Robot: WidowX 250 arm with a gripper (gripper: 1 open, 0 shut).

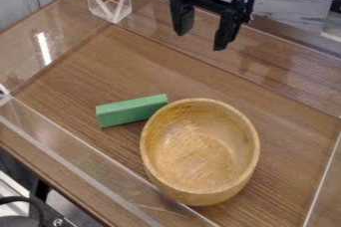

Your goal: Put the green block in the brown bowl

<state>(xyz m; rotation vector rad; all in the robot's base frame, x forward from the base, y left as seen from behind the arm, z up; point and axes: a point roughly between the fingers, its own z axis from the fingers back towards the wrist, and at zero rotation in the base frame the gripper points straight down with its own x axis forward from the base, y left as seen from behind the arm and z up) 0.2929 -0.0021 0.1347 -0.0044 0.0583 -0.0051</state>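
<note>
The green block point(131, 110) lies flat on the wooden table, a small matte green bar just left of the brown bowl point(200, 150); whether they touch I cannot tell. The bowl is a large round light wooden one, empty, at the front centre. My gripper point(202, 27) hangs well above and behind both, pointing down. Its two dark fingers stand apart with nothing between them.
A clear plastic wall point(54, 32) runs around the wooden tabletop point(266, 92), with a folded clear piece point(110, 4) at the back left. The table's front edge drops off at the lower left.
</note>
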